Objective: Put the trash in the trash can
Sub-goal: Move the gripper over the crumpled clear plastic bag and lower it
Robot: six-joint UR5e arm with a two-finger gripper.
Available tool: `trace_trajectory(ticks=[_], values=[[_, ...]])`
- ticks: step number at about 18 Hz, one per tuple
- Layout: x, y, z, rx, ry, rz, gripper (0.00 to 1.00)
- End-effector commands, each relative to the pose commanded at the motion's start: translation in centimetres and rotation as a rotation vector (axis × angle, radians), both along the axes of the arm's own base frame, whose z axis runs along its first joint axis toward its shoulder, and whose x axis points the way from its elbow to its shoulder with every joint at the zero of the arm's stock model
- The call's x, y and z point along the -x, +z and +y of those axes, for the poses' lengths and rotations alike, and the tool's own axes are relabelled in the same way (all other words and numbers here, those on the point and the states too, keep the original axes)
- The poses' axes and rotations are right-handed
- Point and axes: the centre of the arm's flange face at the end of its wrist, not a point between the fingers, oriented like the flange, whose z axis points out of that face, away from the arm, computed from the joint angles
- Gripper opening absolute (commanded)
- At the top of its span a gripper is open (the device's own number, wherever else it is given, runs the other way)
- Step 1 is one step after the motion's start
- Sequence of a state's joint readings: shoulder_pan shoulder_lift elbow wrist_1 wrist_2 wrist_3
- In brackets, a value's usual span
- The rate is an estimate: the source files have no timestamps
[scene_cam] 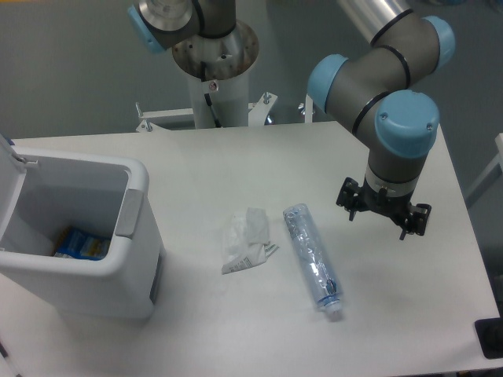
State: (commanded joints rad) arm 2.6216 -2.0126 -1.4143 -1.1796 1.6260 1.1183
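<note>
The trash lies in two pieces mid-table. A crumpled clear-and-white wrapper [247, 239] is on the left, and a crushed bluish transparent bottle [311, 255] lies beside it with its white cap toward the front edge. The trash can [130, 212], a white bin with a grey rim panel, stands at the left with its lid up. My gripper [383, 214] hangs pointing down above the table, right of the bottle and apart from it. Its black fingers stand spread, with nothing between them.
A blue packet [80, 244] lies at the bottom of the bin. The robot's base column [214, 75] rises at the back centre. A dark object [489, 339] sits at the front right corner. The table's right edge runs close to the gripper.
</note>
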Motion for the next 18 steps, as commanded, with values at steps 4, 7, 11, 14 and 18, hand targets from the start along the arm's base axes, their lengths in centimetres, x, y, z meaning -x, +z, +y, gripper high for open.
trace_trajectory(ticks=[4,7,11,14,18], values=[[0.0,0.1,0.0,0.000,0.003,0.000,1.00],[-0.1,0.2,0.1,-0.002,0.003,-0.001,1.00],[-0.4,0.0,0.3,-0.008,0.024,-0.008,1.00],[-1.4,0.0,1.1,-0.012,0.029,-0.015,1.00],[-3.7,-1.4,0.7,0.003,0.015,-0.041,1.00]])
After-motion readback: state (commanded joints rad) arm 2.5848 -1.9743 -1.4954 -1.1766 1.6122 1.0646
